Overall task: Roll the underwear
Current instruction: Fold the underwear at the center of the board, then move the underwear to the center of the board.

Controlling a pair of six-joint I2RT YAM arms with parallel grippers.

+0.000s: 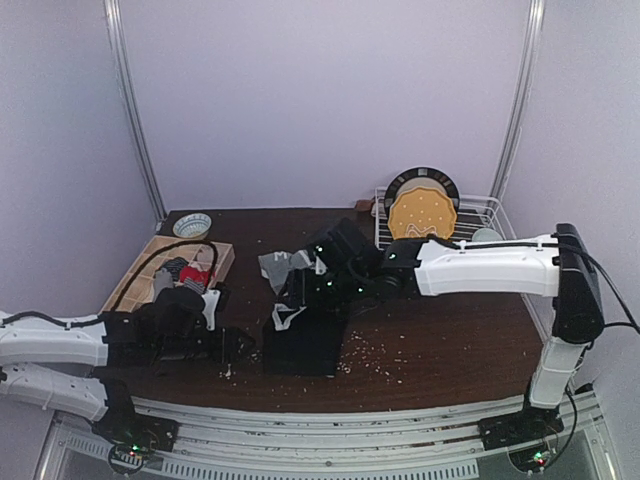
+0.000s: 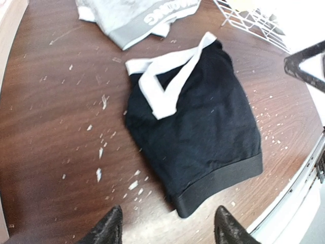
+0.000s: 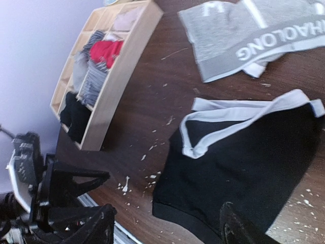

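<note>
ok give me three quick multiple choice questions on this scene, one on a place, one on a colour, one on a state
1. Where does the grey underwear lie relative to the black underwear?
A. on top of it
B. underneath it
C. beyond it on the table, apart from it

2. What colour is the trim on the black underwear?
A. white
B. red
C. yellow

3. How is the left gripper?
A. shut on the black underwear
B. open, holding nothing
C. shut on the grey underwear

Answers:
1 C: the left wrist view shows bare wood between the two pieces.
2 A: a white band lies folded across the black cloth.
3 B: its jaws stand apart and grip no cloth.
</note>
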